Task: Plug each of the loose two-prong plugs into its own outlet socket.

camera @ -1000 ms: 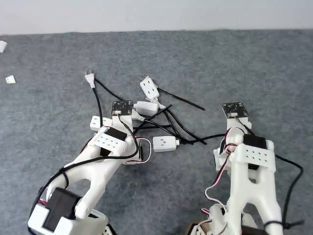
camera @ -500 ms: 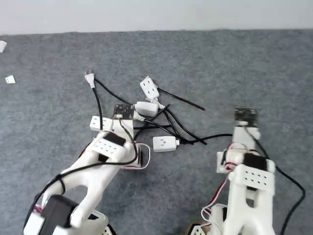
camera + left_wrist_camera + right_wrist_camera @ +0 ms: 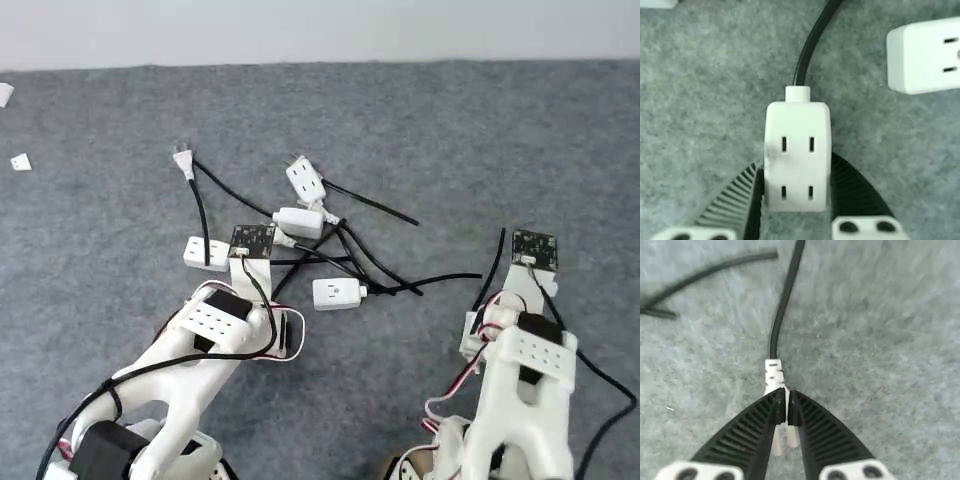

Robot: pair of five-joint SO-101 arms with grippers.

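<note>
2 grips, left gripper (image 3: pixel 796 170) socket (image 3: pixel 797 131), right gripper (image 3: pixel 787 402) plug (image 3: pixel 773 376)

Grey carpet (image 3: pixel 500 130), white scraps (image 3: pixel 20 162) (perhaps paper)

The left end effector (image 3: pixel 796 172) clamps a white outlet socket (image 3: pixel 797 150) showing 4 slots.

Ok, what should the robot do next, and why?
Probably carry the plug over toward the socket. The right gripper is shut on the plug, the left gripper clamps the socket with its slots facing up, and the two are apart.
</note>
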